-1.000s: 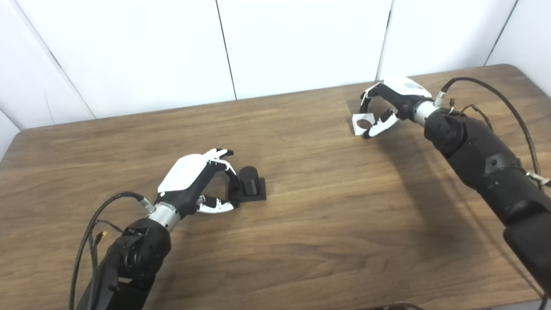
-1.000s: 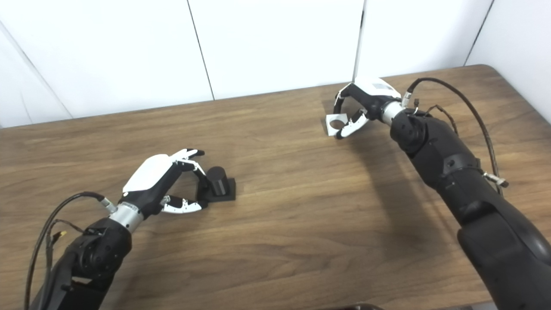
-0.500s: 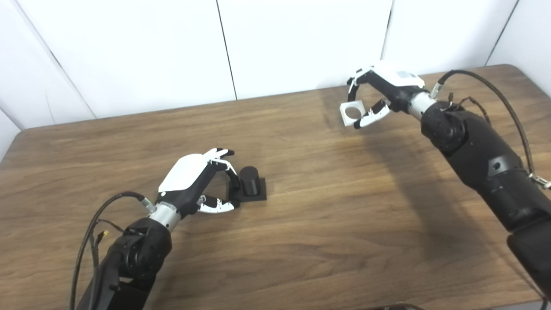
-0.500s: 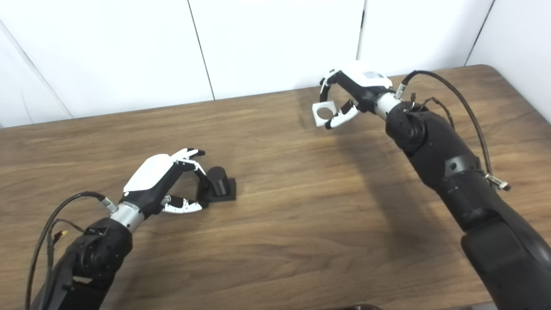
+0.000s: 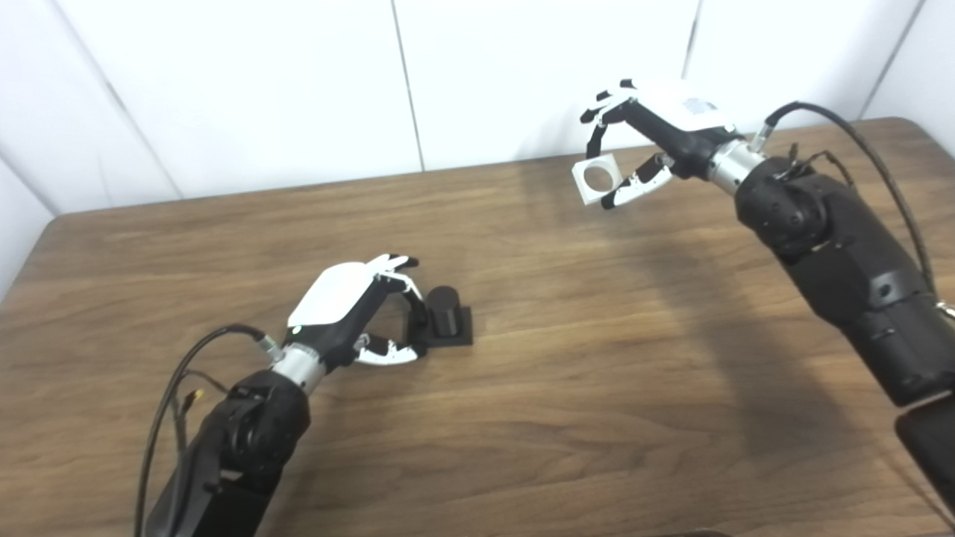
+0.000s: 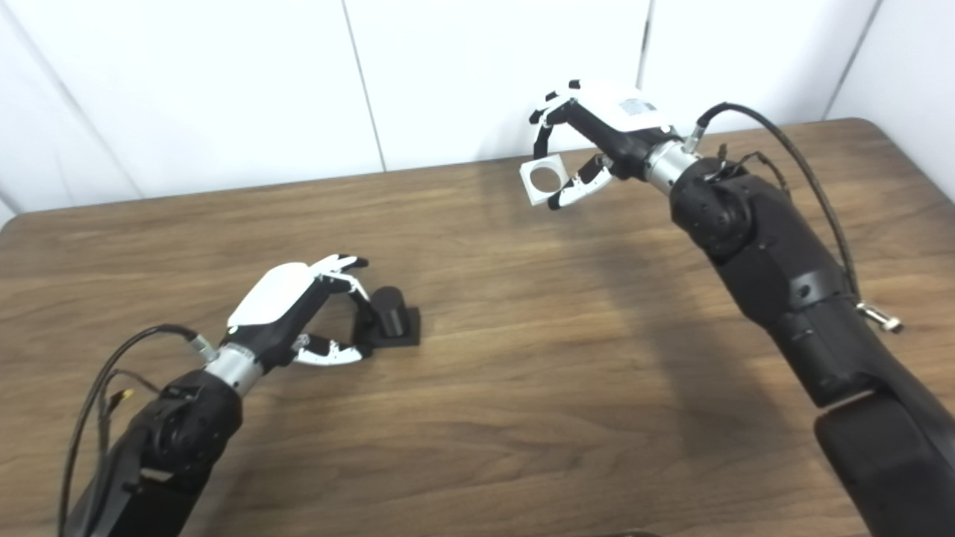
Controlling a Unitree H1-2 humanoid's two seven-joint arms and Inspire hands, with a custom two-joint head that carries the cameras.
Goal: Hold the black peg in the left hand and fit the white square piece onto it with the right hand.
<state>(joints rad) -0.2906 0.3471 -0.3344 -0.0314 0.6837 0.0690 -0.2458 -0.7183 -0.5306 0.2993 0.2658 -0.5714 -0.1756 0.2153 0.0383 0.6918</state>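
A black peg point(image 5: 446, 319), a short cylinder on a square black base, stands on the wooden table point(image 5: 582, 388) left of centre. My left hand point(image 5: 345, 302) rests beside it, fingers and thumb closed on the left edge of its base. My right hand point(image 5: 660, 127) hangs in the air over the table's far right part. It pinches a white square piece point(image 5: 597, 177) with a round hole between fingers and thumb. The hole faces the camera. A wide stretch of table lies between the white piece and the peg.
White wall panels point(image 5: 522, 67) rise just behind the table's far edge, close to my right hand. Black cables point(image 5: 843, 142) loop off both forearms. The table's rounded far right corner point(image 5: 914, 127) is near my right arm.
My right hand has lifted the white square piece off the table and carried it up and a little left. The left hand and peg stay put; the camera view has shifted slightly.
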